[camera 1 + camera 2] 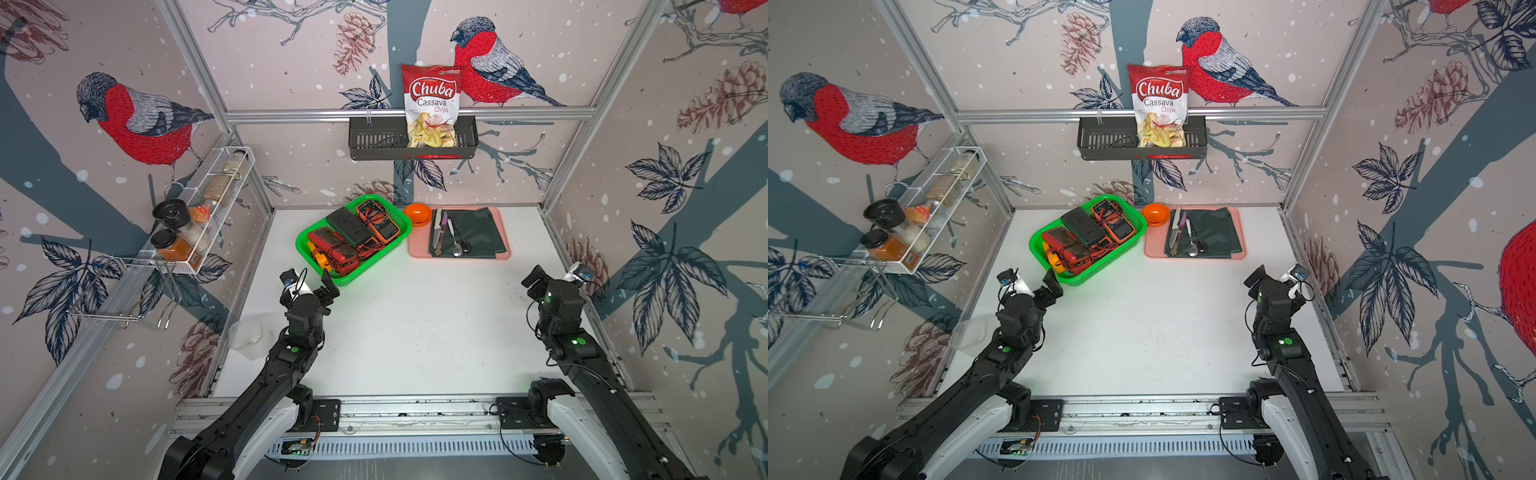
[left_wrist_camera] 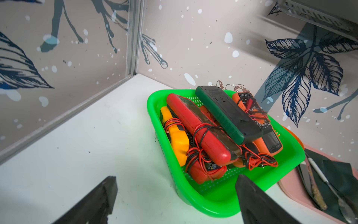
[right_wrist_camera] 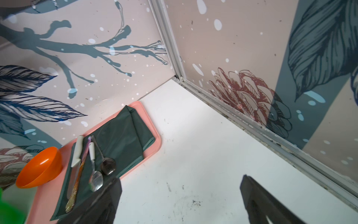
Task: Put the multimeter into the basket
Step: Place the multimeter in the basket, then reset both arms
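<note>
Green basket (image 1: 302,249) sits by the bench's back edge, left of centre, with the pink tray (image 1: 417,245) just beside it. Piled inside, leads all tangled: red multimeter (image 1: 332,243), dark green multimeter (image 1: 348,226), orange multimeter (image 1: 380,222), yellow meter (image 1: 322,259). Left gripper (image 2: 176,180) hangs at the basket's near corner, jaws wide apart, empty. Right gripper (image 3: 180,180) is spread and empty too, near the right edge.

I see my left arm (image 1: 266,374) and right arm (image 1: 590,361) bent forward, with the left gripper (image 2: 175,179) and right gripper (image 3: 180,180) both empty, jaws spread wide.
</note>
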{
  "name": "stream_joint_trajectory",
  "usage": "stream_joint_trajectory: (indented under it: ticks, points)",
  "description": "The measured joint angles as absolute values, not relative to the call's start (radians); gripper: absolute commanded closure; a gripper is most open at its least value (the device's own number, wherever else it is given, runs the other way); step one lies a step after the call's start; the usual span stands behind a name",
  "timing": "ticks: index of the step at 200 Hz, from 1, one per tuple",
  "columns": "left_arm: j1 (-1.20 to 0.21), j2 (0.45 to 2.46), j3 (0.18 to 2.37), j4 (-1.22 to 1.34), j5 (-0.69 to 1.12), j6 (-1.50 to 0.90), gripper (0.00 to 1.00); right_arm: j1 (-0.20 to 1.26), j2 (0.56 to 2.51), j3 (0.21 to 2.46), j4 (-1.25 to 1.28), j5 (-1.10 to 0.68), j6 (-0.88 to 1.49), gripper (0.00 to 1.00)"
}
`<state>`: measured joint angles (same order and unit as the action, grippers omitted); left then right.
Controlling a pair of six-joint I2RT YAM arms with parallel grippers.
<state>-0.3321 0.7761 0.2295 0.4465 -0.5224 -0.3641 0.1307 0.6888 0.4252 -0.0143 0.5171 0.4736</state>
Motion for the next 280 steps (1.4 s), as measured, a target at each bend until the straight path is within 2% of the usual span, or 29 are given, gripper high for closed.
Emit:
stream_joint_trajectory:
  ticks: [49, 97, 138, 176, 280]
  points:
    - [-0.302, 0.784, 0.07, 0.7, -0.492, -0.192, 0.01, 0.077, 0.705, 0.296, 0.169, 0.493, 0.432, 0.0]
    - [-0.192, 0.869, 0.035, 0.844, -0.411, -0.097, 0.01, 0.072, 0.725, 0.059, 0.568, 0.483, 0.293, 0.0]
    - [-0.087, 1.004, 0.006, 0.997, -0.3, -0.078, 0.01, 0.043, 0.928, 0.032, 0.842, 0.434, 0.228, 0.0]
    - [-0.05, 1.182, 0.011, 1.154, -0.224, -0.079, 0.01, 0.028, 1.158, 0.031, 1.063, 0.374, 0.207, 0.0]
    - [-0.002, 1.508, 0.063, 1.442, -0.07, -0.019, 0.01, 0.01, 1.473, 0.056, 1.432, 0.24, 0.133, 0.0]
